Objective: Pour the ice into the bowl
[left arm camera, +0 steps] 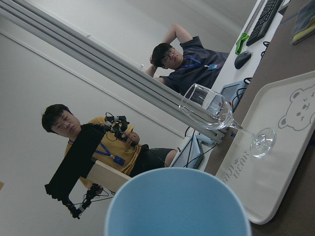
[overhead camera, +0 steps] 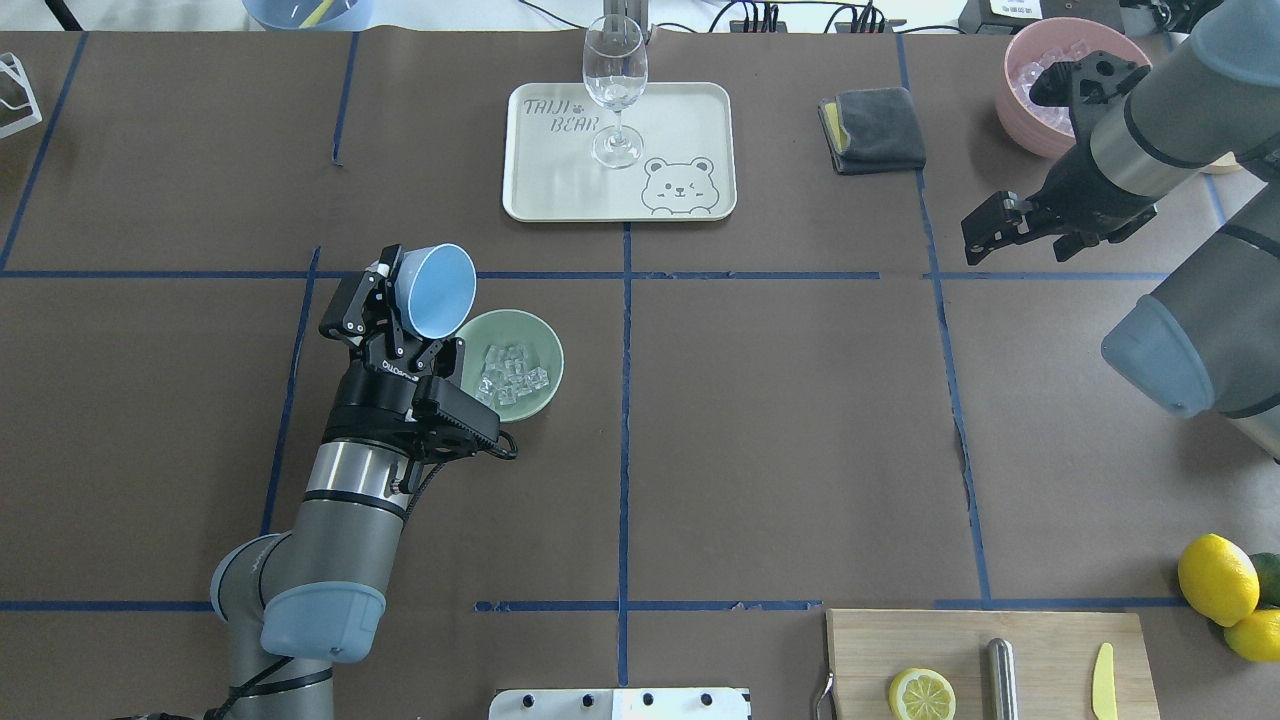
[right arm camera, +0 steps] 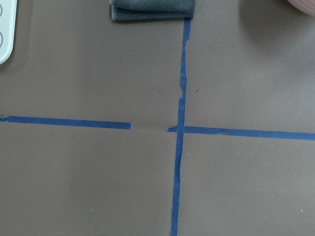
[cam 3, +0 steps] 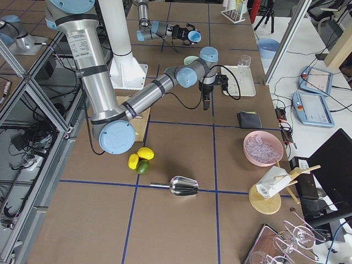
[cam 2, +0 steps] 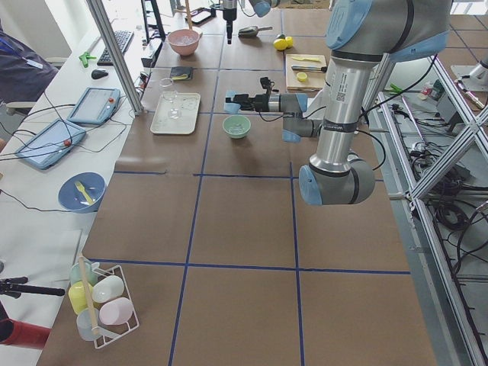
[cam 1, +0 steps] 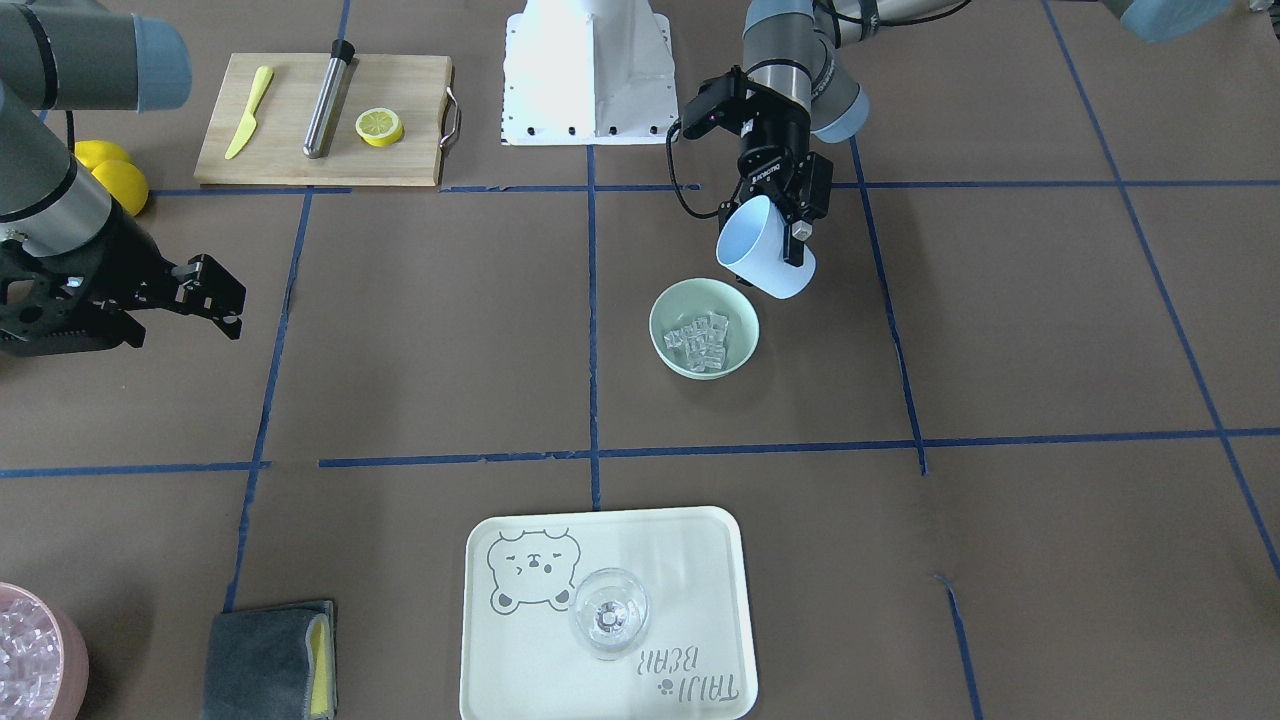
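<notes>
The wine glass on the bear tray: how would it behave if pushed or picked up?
The wine glass probably tips easily: tall body, thin stem, small foot. Its clear, smooth glass looks fragile and likely slippery to grip. It looks empty, so probably light.

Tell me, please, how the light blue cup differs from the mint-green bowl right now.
The light blue cup is held by the left gripper and tipped on its side in the air; the mint-green bowl sits upright on the table. The cup looks empty, whereas the bowl holds the ice. The cup is narrower, the bowl wider. Both are round, open-topped and pastel.
</notes>
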`<state>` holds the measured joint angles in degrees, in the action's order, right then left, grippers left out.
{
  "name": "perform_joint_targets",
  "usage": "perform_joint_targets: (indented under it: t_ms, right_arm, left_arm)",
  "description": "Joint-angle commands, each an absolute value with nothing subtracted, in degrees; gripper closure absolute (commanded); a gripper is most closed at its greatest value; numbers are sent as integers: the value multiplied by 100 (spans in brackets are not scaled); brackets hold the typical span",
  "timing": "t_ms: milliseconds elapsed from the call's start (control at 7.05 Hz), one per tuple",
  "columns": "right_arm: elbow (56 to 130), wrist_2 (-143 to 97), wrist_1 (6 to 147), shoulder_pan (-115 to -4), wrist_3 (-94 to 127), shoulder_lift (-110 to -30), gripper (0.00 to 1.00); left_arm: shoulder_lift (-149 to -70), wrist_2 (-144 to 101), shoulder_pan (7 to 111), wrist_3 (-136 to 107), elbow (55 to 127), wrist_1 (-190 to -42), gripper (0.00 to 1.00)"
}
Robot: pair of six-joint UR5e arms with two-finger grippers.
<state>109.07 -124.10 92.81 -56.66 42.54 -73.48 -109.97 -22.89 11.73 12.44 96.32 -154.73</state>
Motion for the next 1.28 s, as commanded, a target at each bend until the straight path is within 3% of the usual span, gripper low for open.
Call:
perform_joint_targets:
  t_ms: [0,709,1135]
  right_arm:
    - [10907,-12410,9281,-5686,4254,-7339,0]
    - [10925,-12410,9281,-5704,4254,-7234,0]
    - [10925,-12419,9281,-5695,4465,-7084,0]
  left_arm:
    - [-10201,-2461,1178,1177,9755,-15992,100]
    - [-7255,-2487,1230,1617,9765,-18524,100]
    - [-7216,-2452,1502,490,9554,-18563,100]
